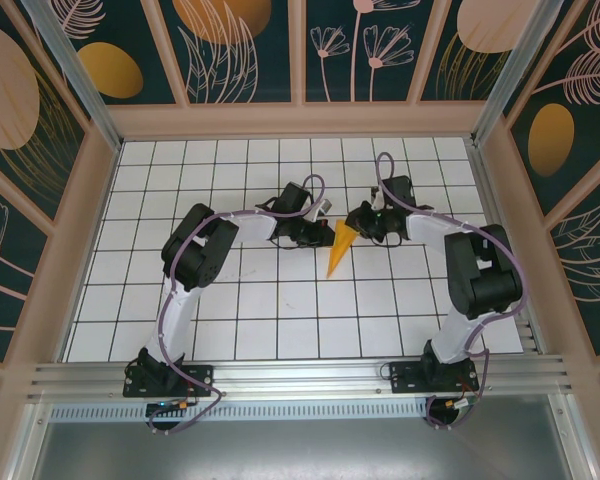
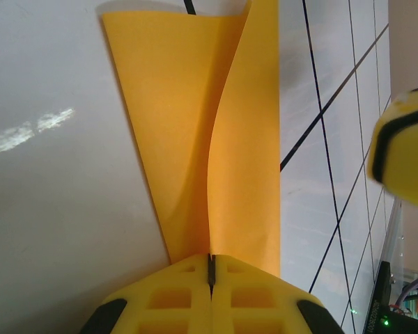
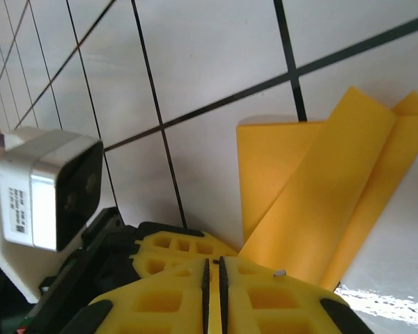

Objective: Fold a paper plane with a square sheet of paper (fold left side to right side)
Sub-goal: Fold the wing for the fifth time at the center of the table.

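Reading this as late in the fold: the sheet is already a narrow creased paper plane (image 1: pixel 338 250), so what's in hand looks like closing the left half over onto the right along the centre crease

- plane sits mid-table on the tiled table (image 1: pixel 280 310), wide tail up between the two grippers, tip pointing back toward the arm bases
- left gripper (image 1: pixel 323 232) at the tail's left edge. In the left wrist view, left gripper (image 2: pixel 210 263) has its fingers pressed fully together and the paper plane (image 2: pixel 195 139) runs straight into the seam, so it looks pinched there; one flap curls up off the table
- right gripper (image 1: pixel 358 222) at the tail's right side. In the right wrist view, right gripper (image 3: pixel 213 264) is closed to a thin slit; the paper plane (image 3: pixel 313 202) slips in behind the right finger, and I can't tell if any paper is actually in the slit
- two layers stand open in a V, not yet flat

Next move, my guess: left stays still, pinching its edge, right moves left over the paper, then press along the crease. Risk: thin paper buckling or the crease drifting off-centre
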